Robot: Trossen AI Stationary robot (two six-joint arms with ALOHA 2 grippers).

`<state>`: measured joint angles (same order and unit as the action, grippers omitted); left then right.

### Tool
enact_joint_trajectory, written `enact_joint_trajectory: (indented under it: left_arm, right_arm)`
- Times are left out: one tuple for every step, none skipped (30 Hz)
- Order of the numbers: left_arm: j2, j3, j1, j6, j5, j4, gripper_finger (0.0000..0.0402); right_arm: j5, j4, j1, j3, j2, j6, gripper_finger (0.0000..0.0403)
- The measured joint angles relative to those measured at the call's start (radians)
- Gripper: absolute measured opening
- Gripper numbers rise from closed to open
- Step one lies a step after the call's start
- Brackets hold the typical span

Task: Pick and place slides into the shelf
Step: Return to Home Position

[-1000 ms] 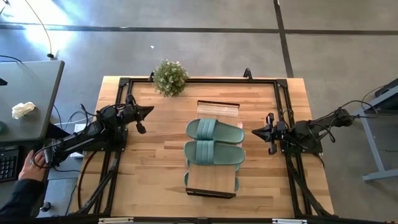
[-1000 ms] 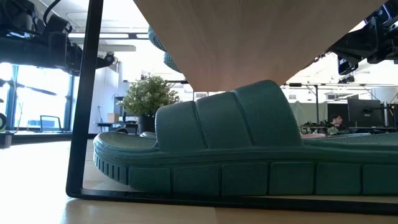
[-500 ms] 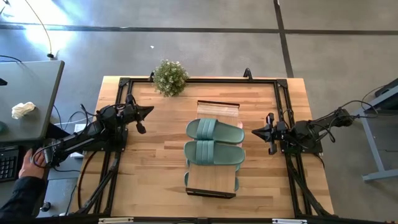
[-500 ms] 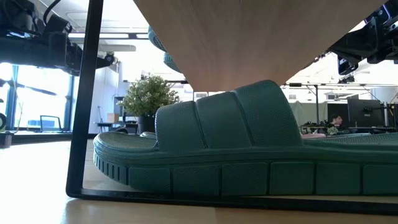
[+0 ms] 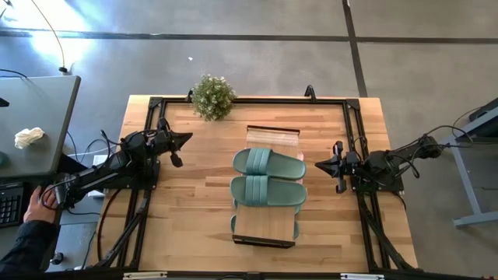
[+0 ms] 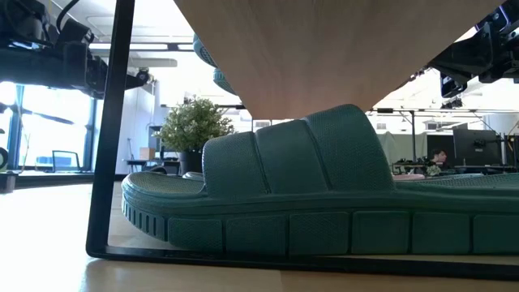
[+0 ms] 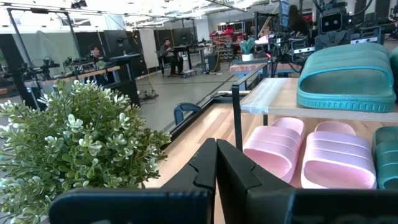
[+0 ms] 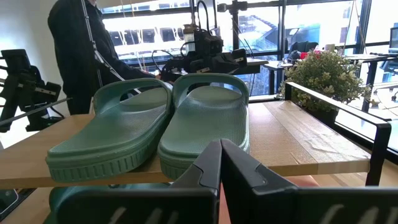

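Note:
The light-wood shelf (image 5: 272, 137) stands at the table's middle. One pair of sage-green slides (image 5: 268, 177) lies on its top plank, soles down. A pink pair (image 7: 311, 155) rests on the tier beneath, and a second green pair (image 6: 324, 203) also sits under the top plank. My left gripper (image 5: 187, 138) is shut at the table's left, pointing level toward the shelf, apart from it. My right gripper (image 5: 319, 165) is shut at the table's right, its tips just short of the green slides on top.
A small potted plant (image 5: 212, 96) stands at the table's far edge, left of the shelf. A black metal frame (image 5: 249, 100) runs round the table. A person's hand (image 5: 37, 208) shows at the left, off the table, by a grey desk (image 5: 39, 117).

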<state>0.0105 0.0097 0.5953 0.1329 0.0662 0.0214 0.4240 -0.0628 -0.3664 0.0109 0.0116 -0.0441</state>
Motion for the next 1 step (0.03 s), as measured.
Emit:
enact_joint_trajectory:
  left_arm:
    - [0.000, 0.000, 0.000, 0.000, 0.000, 0.000, 0.0001]
  right_arm:
    - [0.000, 0.000, 0.000, 0.000, 0.000, 0.000, 0.0000]
